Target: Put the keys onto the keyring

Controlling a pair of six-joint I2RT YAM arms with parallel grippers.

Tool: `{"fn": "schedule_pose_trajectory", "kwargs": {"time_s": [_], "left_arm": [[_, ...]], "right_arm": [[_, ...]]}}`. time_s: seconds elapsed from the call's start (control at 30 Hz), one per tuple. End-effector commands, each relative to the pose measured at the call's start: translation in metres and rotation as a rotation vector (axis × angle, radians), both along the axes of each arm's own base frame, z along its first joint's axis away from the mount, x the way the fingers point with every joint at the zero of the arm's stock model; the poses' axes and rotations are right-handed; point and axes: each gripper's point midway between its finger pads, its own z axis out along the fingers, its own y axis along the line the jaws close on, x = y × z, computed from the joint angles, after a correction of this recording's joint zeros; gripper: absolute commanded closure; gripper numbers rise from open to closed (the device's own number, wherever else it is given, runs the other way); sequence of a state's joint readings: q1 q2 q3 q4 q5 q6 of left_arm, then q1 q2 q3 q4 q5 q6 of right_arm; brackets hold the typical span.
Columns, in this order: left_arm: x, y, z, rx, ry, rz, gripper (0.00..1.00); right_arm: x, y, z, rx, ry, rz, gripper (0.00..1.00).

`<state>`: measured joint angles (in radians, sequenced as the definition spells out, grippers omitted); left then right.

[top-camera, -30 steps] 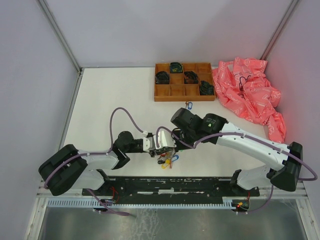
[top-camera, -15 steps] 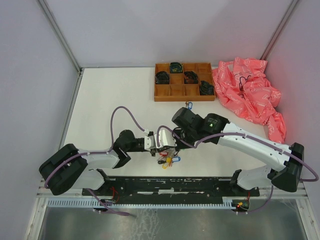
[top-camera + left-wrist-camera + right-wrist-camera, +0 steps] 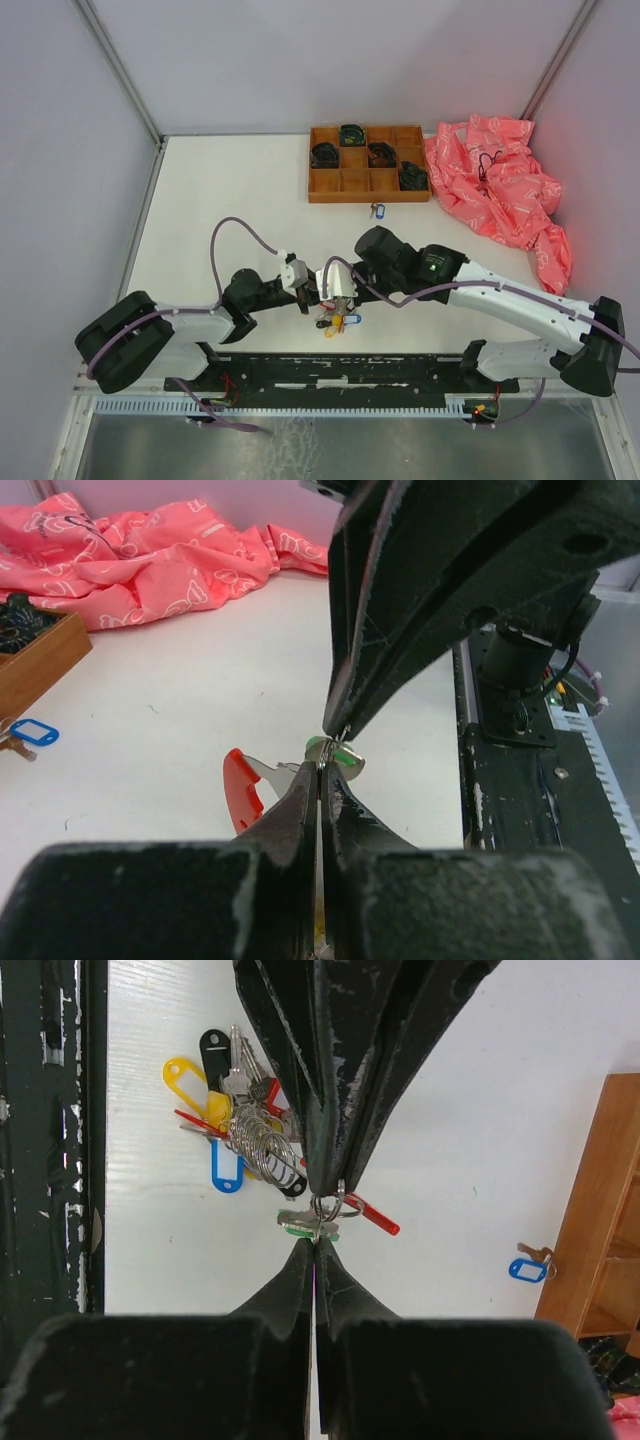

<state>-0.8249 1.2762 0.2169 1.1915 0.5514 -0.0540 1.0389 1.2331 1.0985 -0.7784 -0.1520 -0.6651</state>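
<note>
Top: shows left tool [image 3: 332, 298] and right tool [image 3: 346, 296] tip to tip well above the bench [image 3: 220, 200], keys [image 3: 335, 321] bunched beneath.

Left wrist: shows own fingers [image 3: 295, 810] pinched shut, green-tagged key [image 3: 335, 752] at the tips.

Right wrist: shows right tool clamped on that key, left tool pinching the keyring [image 3: 330, 1206].

Probably a robotics lab test cell: plain pale walls [image 3: 330, 60] box in a white table [image 3: 230, 200], with a black mounting rail [image 3: 330, 372] along its near edge.

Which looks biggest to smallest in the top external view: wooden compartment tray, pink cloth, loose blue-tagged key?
pink cloth
wooden compartment tray
loose blue-tagged key
All lie on the table; nearness hardly matters.
</note>
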Motion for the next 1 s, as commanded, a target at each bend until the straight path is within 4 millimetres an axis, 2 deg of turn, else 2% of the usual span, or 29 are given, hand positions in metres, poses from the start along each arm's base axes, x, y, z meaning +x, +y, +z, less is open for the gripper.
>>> {"fn": "schedule_pose_trajectory", "kwargs": {"time_s": [0.0,0.17,0.33,0.4,0.47,0.57,0.8,0.97], "left_arm": [[0.015,0.003,0.041,-0.158,-0.012,0.083,0.97],[0.016,0.003,0.045,-0.202,0.0,0.088,0.97],[0.018,0.005,0.035,-0.189,0.008,0.108,0.97],[0.02,0.007,0.028,-0.166,0.008,0.124,0.91],[0.02,0.008,0.024,-0.143,-0.004,0.13,0.8],[0.015,0.005,0.02,-0.097,-0.036,0.09,0.72],[0.002,-0.003,0.015,-0.016,-0.11,-0.014,0.66],[0.004,-0.005,0.016,0.018,-0.152,-0.023,0.65]], "right_arm": [[-0.001,0.011,0.007,0.085,-0.004,-0.012,0.99],[0.003,0.021,0.011,0.126,-0.018,-0.005,0.99],[0.008,0.017,0.017,0.101,-0.055,-0.001,0.99],[0.009,0.014,0.02,0.085,-0.072,0.011,0.99],[0.009,0.013,0.026,0.07,-0.079,0.025,0.99],[0.009,0.014,0.033,0.063,-0.076,0.041,0.99],[0.008,0.023,0.036,0.049,-0.06,0.084,0.99],[0.007,0.023,0.034,0.032,-0.047,0.095,0.99]]}}
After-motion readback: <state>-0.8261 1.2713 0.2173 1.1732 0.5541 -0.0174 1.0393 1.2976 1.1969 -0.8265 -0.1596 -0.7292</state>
